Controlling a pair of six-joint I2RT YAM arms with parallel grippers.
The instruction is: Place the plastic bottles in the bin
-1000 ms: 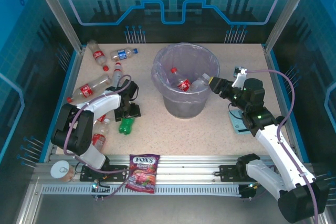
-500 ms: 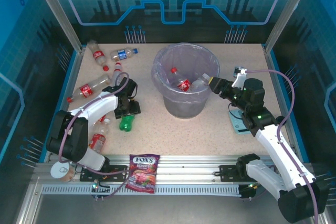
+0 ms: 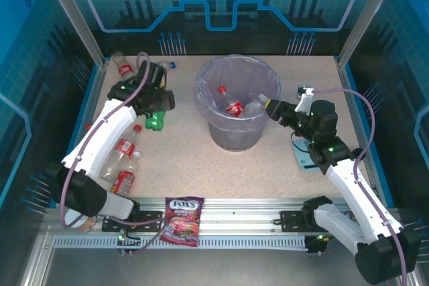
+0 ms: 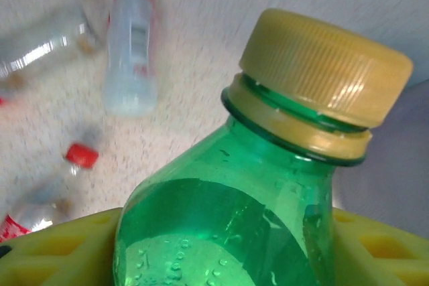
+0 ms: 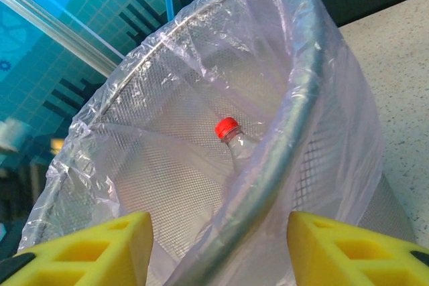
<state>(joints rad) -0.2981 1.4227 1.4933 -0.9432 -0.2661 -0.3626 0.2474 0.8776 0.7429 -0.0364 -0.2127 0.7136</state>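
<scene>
My left gripper is shut on the green bottle, which hangs above the table left of the bin. In the left wrist view the green bottle with its yellow cap sits between my yellow fingers. Red-labelled plastic bottles lie at the far left and near left. A red-capped bottle lies inside the lilac-lined bin. My right gripper stands open astride the bin's rim, not touching it, and a red-capped bottle shows beyond.
A purple Fox's candy bag lies at the near edge. A pale blue pad lies under my right arm. A white-labelled bottle and a red cap lie on the table below my left gripper.
My left gripper has lifted the green bottle off the table and carried it up and toward the far side. The right arm has stayed at the bin's rim.
</scene>
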